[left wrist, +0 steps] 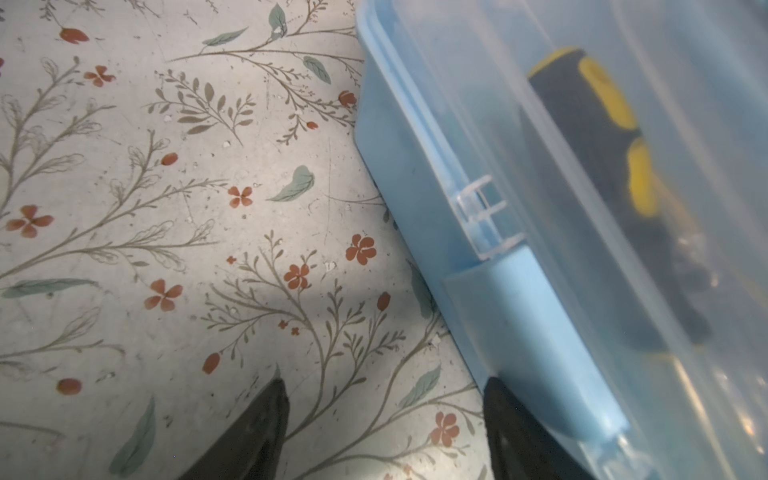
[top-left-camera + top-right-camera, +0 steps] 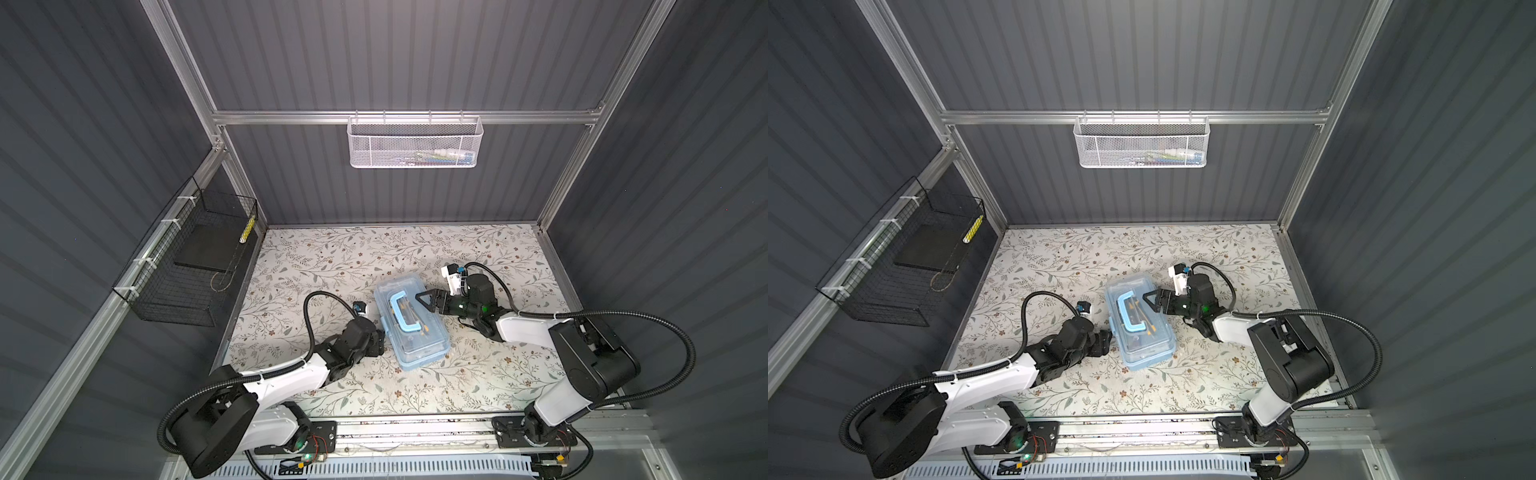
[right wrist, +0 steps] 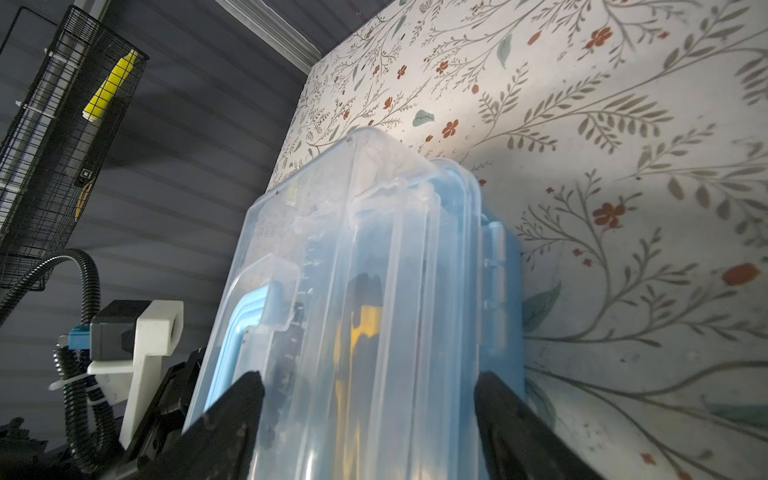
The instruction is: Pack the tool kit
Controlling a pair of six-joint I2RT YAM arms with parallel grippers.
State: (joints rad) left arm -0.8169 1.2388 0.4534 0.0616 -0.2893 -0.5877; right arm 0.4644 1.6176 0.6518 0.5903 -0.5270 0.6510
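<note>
Resting mid-table on the floral mat, the tool kit lay lid-closed in both top views. Only the left wrist view showed the left gripper spread, one finger against the box's blue latch, nothing held. The right wrist view showed the right gripper straddling the kit's width; it was open and held nothing. Both arms reached low, flanking the box.

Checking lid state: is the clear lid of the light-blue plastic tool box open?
No, the clear lid lies flat on the light-blue box.
</note>
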